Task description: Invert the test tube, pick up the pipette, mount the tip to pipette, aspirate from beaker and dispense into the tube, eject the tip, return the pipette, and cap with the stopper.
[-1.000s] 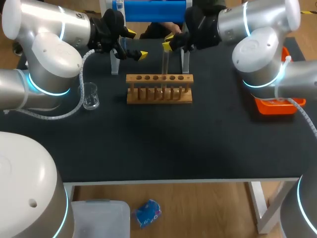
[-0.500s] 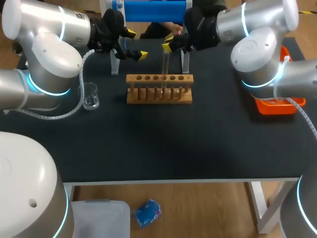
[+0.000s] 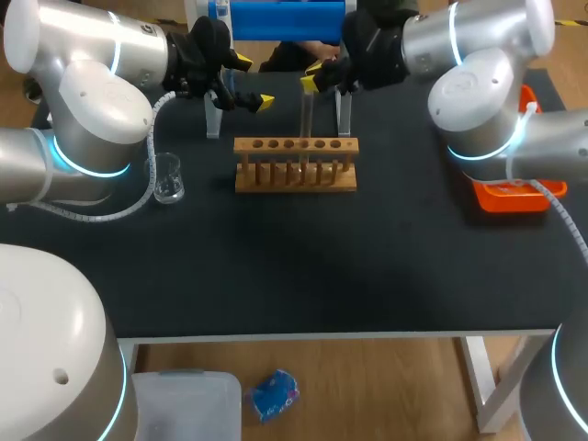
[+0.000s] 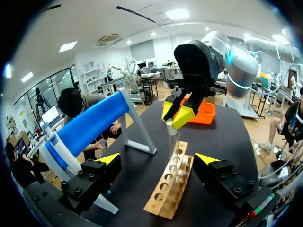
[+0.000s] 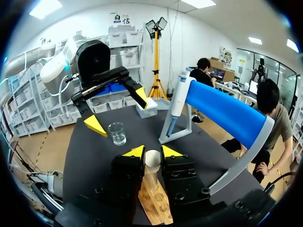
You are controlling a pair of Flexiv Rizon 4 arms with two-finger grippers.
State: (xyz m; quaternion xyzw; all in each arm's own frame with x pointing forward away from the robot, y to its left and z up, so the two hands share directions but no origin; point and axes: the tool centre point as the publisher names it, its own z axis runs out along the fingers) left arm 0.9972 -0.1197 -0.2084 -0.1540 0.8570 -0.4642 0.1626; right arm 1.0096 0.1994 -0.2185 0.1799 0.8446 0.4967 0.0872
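Observation:
A clear test tube stands upright over the wooden rack, and my right gripper is shut on its upper end. In the right wrist view that end shows as a pale round shape between the fingers of the right gripper. I cannot tell if its lower end sits in a rack hole. My left gripper hangs open to the left of the tube, holding nothing. In the left wrist view the left gripper faces the tube. The blue pipette rests on its stand behind the rack.
A small glass beaker stands left of the rack, under my left arm. An orange tray sits at the right side of the table. The pipette stand's grey legs rise just behind the rack.
The right gripper, still shut on the tube, has shifted very slightly. The left arm has stayed where it was.

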